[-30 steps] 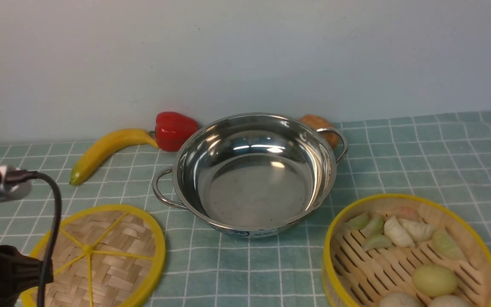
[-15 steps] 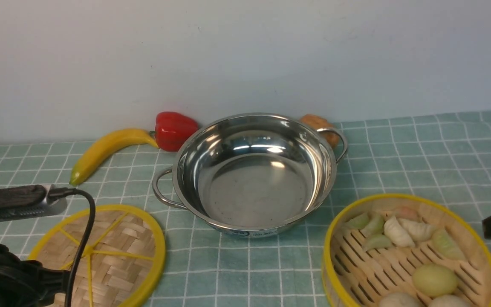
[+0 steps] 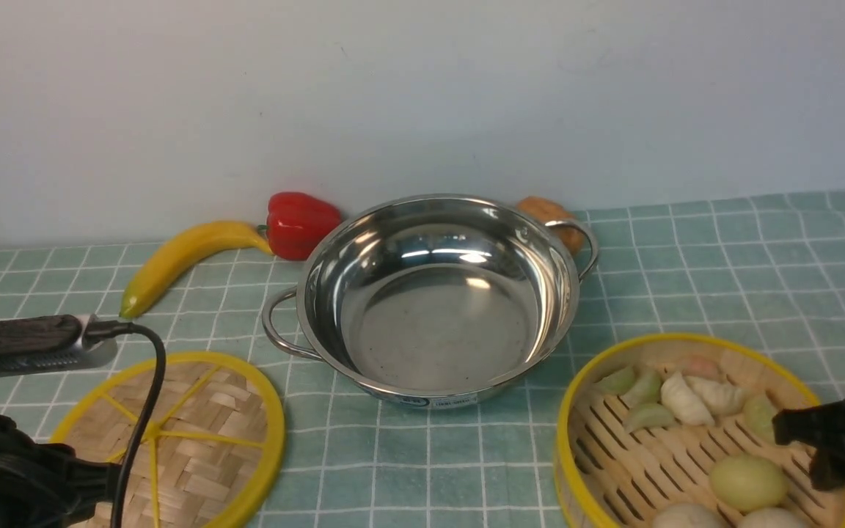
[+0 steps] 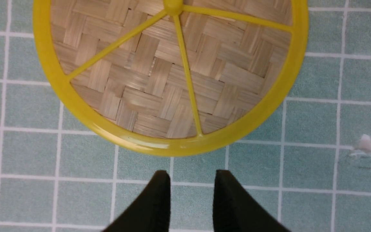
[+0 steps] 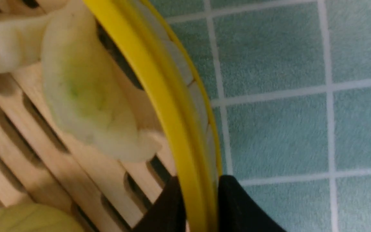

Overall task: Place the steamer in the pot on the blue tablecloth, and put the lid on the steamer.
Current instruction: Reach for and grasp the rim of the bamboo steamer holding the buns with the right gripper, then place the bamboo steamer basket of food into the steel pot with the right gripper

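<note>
The front view's bottom edge cuts off the steamer [image 3: 563, 440] and the lid [image 3: 202, 440]; the left arm [image 3: 4, 477] and its cable [image 3: 147, 411] cover the lid's left part. The right gripper [image 5: 200, 193] hides the steamer's right rim there. A brown thing [image 3: 543, 211] sits mostly behind the pot [image 3: 323, 279]. The pot's label [image 3: 441, 400] is too small to read.
</note>
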Robot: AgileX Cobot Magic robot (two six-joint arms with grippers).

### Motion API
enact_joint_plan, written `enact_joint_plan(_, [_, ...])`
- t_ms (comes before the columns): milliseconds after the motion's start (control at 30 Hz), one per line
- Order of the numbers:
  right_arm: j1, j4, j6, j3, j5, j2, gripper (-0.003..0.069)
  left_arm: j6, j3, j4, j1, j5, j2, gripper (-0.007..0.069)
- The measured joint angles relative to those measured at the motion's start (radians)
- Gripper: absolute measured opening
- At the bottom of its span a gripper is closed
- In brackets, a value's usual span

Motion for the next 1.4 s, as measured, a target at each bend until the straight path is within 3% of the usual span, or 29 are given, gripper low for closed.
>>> enact_joint_plan(67, [0.000, -0.006, 0.002, -0.004, 0.010, 0.001, 0.0062, 0.000, 0.000, 0.000, 0.000, 0.000, 0.000, 0.0190])
enact_joint_plan(233, [0.000, -0.022, 0.000, -0.019, 0.102, -0.025, 0.0058, 0.000, 0.000, 0.000, 0.000, -0.003, 0.000, 0.0197])
enact_joint_plan(367, [0.000, -0.034, -0.008, -0.078, 0.281, -0.116, 0.0058, 0.000, 0.000, 0.000, 0.000, -0.006, 0.000, 0.0201])
enact_joint_plan(533, [0.000, -0.023, -0.032, -0.278, 0.451, -0.225, 0.0058, 0.000, 0.000, 0.000, 0.000, -0.022, 0.000, 0.0201])
enact_joint_plan(700, [0.025, -0.005, -0.054, -0.446, 0.486, -0.199, 0.0058, 0.000, 0.000, 0.000, 0.000, -0.026, 0.000, 0.0201])
enact_joint_plan(900, [0.200, 0.004, -0.023, -0.828, 0.484, 0.104, 0.0057, 0.004, 0.000, 0.000, 0.000, -0.045, 0.000, 0.0201])
enact_joint_plan(967, [0.220, 0.005, -0.019, -0.882, 0.484, 0.155, 0.0057, 0.005, 0.000, 0.000, 0.000, -0.044, 0.000, 0.0201])
enact_joint_plan(1100, [0.303, 0.007, 0.003, -1.208, 0.518, 0.435, 0.0057, 0.006, 0.000, 0.000, 0.000, -0.044, 0.000, 0.0201])
enact_joint_plan(1267, [0.351, -0.026, 0.014, -1.535, 0.532, 0.701, 0.0057, 0.015, 0.000, 0.000, 0.000, -0.048, 0.000, 0.0201])
enact_joint_plan(1400, [0.354, -0.025, 0.036, -1.648, 0.533, 0.810, 0.0057, 0.015, 0.000, 0.000, 0.000, -0.064, 0.000, 0.0201])
